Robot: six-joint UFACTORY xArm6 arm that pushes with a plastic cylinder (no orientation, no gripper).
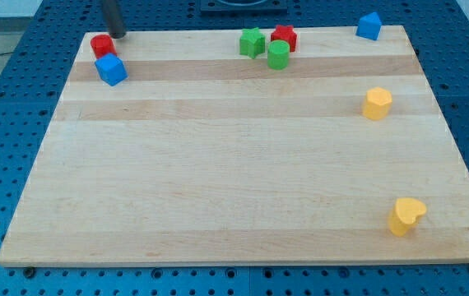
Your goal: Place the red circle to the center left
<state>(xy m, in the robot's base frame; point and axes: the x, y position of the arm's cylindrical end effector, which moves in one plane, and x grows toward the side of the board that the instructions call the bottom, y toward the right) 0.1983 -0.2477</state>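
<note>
The red circle (101,44) sits at the board's top left corner, touching a blue cube (111,69) just below it. My tip (118,34) is at the board's top edge, just right of and slightly above the red circle, close to it. I cannot tell whether it touches the circle.
A green star (252,42), a red star (284,37) and a green cylinder (278,55) cluster at the top middle. A blue block (369,26) sits at the top right. A yellow hexagon (376,104) is at the right, a yellow heart (405,215) at the bottom right.
</note>
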